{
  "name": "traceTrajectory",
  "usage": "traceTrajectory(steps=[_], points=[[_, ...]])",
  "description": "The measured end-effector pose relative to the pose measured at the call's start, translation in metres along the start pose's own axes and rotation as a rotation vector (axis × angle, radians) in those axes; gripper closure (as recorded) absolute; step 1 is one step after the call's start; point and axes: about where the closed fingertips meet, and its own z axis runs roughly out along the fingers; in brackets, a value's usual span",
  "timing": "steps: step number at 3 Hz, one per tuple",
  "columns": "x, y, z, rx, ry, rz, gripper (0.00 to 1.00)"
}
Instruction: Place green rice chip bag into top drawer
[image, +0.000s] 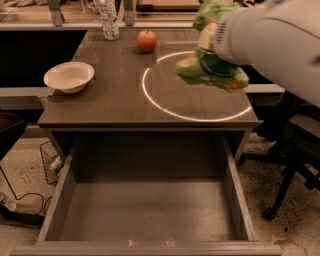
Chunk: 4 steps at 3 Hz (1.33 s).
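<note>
The green rice chip bag (210, 70) hangs crumpled in the air above the right side of the desk top (115, 102), over the white ring of light. My gripper (209, 39) is at the upper right at the end of the large white arm (272, 37), shut on the middle of the bag. The top drawer (150, 212) is pulled wide open below the desk's front edge, with a bare flat bottom. The bag is above and behind the drawer, not over it.
A white bowl (69, 76) sits at the desk's left. A red apple (147, 40) and a clear bottle (109, 20) stand at the back. An office chair base (292, 175) is at the right, and a wire basket (50, 162) is on the floor at the left.
</note>
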Motion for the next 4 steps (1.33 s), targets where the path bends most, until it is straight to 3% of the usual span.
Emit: traceTrajectory(steps=[1,2,3,4], points=[[0.051,-0.041,-0.089,-0.009,-0.02,-0.053,1.0],[0.051,-0.041,-0.089,-0.009,-0.02,-0.053,1.0],[0.082,-0.037,-0.076,-0.043,0.015,-0.083,1.0],[0.132,-0.033,-0.064,-0.119,0.062,-0.121,1.0]])
